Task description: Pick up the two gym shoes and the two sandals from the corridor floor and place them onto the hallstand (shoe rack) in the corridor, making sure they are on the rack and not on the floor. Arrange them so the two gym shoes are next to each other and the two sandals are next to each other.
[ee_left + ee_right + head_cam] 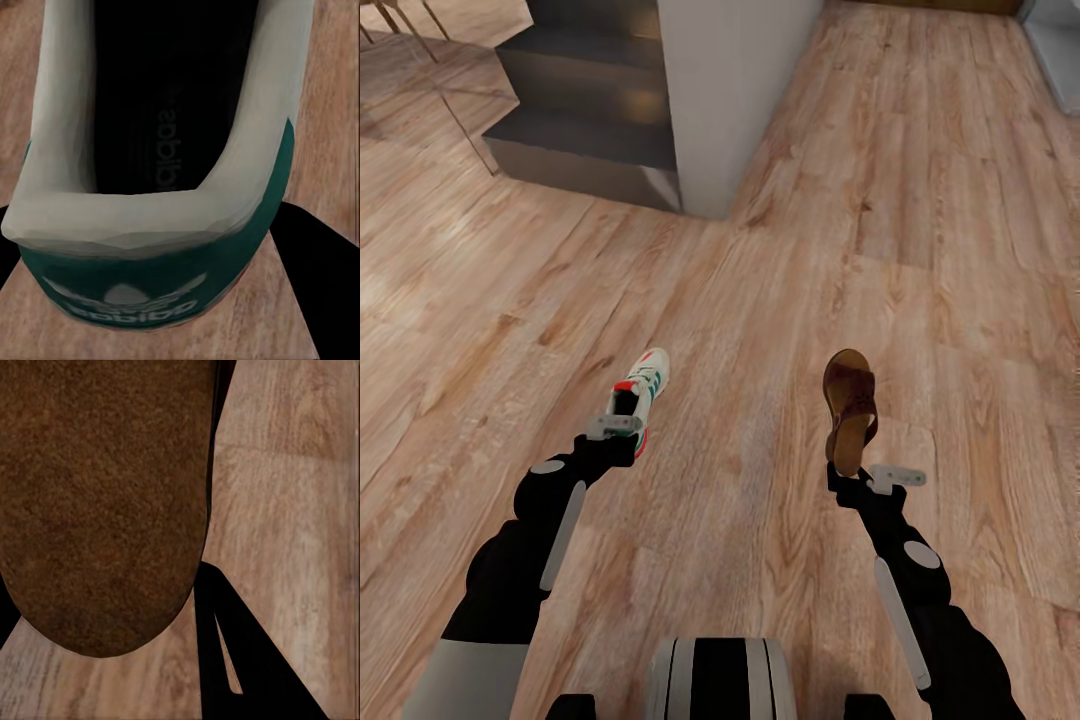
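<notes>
Green heel tab of gym shoe (pixel 127 289) carries an adidas-style trefoil.

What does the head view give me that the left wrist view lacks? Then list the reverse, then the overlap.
Head view alone: the brown sandal held up by the right gripper, the dark steps beside a pale wall, and both arms with the left gripper at the shoe's heel.
Left wrist view alone: the shoe's dark insole with printed lettering and its green heel tab with logo.
Both: the white and green gym shoe and the wood-plank floor.
</notes>
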You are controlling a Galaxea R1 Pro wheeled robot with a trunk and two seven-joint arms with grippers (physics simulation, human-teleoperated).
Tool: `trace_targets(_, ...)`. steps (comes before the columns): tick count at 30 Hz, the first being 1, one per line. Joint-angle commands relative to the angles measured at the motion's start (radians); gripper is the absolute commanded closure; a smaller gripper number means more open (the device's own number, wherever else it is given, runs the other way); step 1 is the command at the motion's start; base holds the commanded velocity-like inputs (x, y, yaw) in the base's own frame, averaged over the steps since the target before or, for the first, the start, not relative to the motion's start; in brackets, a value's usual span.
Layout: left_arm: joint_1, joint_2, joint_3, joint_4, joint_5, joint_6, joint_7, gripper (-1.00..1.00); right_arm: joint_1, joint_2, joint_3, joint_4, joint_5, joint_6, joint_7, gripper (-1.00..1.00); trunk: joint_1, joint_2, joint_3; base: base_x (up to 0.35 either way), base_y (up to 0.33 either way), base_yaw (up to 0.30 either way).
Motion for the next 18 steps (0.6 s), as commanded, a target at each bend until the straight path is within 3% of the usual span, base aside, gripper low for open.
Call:
trace_targets(1,0.0,0.0,0.001,-0.001,0.001,0.005,-0.003,1.0,0.0,0.001,0.0,-0.001,-0.012,0.005,-0.006,1.0,-0.001,0.0,0.004,0.0,0.0,-0.134)
trace_targets(18,0.0,0.0,-0.001,0.022,0.0,0.004,-0.003,1.0,0.0,0.001,0.0,-0.001,-0.012,0.005,-0.006,1.0,-0.008,0.004,0.087,0.0,0.0,-0.046)
